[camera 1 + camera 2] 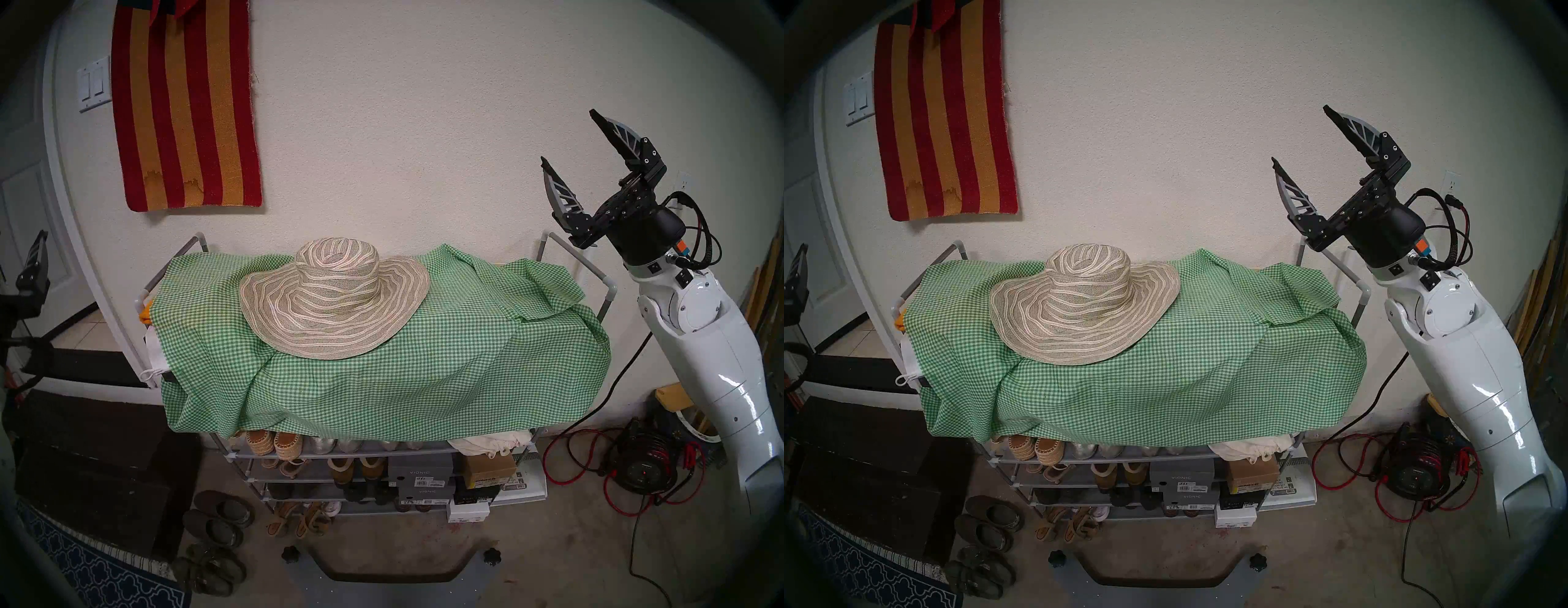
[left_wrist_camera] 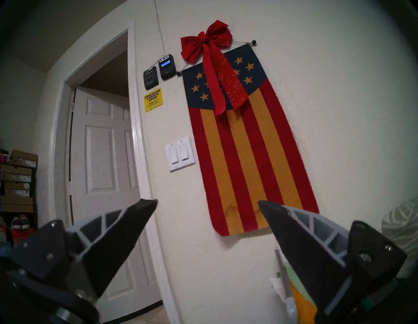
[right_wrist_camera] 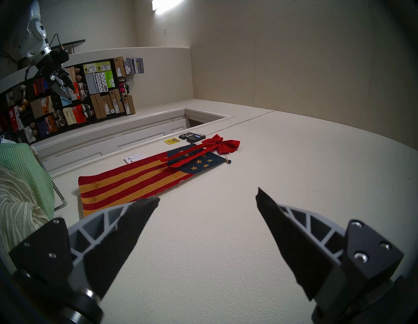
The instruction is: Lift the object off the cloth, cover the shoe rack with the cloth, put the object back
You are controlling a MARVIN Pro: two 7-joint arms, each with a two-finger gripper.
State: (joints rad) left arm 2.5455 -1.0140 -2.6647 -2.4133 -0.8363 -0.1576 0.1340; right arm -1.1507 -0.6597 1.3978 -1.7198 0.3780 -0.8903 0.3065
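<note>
Hat (image 1: 333,303) back on cloth (image 1: 424,361), both my grippers spread, empty.
Right of hat, cloth's bunched corner could slip off the shoe rack (image 1: 602,276).

Hat (image 1: 335,303) looks like woven straw-ish braid, matte and ridged. The gingham cloth (image 1: 424,365) is thin, soft, wrinkly fabric. Rack (image 1: 564,248) is dull grey metal tubing with white plastic joints. Wall hanging (image 1: 186,106) is coarse woven cloth with frayed edges. Robot arm shell (image 1: 721,382) is glossy white plastic; wall's rough-textured paint.
</note>
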